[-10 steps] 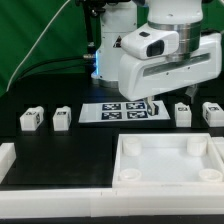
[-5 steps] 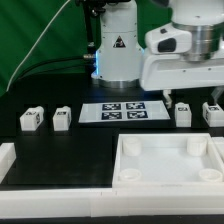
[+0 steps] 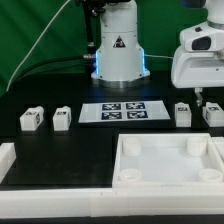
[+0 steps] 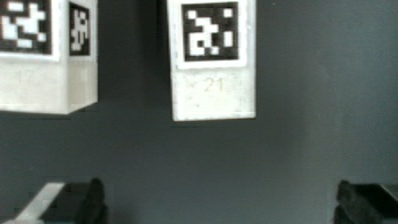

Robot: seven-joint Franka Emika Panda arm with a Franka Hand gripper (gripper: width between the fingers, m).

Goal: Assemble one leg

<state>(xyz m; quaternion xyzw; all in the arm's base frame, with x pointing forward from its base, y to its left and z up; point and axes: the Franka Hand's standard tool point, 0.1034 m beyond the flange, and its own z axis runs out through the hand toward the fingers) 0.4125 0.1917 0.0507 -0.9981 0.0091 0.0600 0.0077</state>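
Presently, leg (image 4: 210,60): lies flat on the dark worktop (image 4: 267,150) with its tag facing the wrist camera, not gripped.
Neighbouring leg (image 4: 45,55): lying flat just beside it, with a gap between the two.
Same pair, exterior view: inner leg (image 3: 183,113) and outer leg (image 3: 212,112) at the exterior view's right. I cannot tell which of them is the wrist view's central leg.
Gripper (image 4: 221,203): fingers (image 4: 71,203) are spread wide, with only bare worktop between them, clear of both legs.
Arm pose: the white hand hangs above the pair. The gripper (image 3: 198,97) points down in line with the wrist view's central leg, off the worktop.
Far-left leg (image 3: 30,119) and its partner (image 3: 62,117): at the exterior view's left, well apart from the arm.
Marker board (image 3: 122,111): lies flat between the two pairs.
Tray (image 3: 121,160): large and white with a raised rim, in front of the marker board.
Room: robot base (image 3: 118,45) behind, green backdrop (image 3: 40,30).
Open space: bare black worktop lies around the right pair and between it and the tray.
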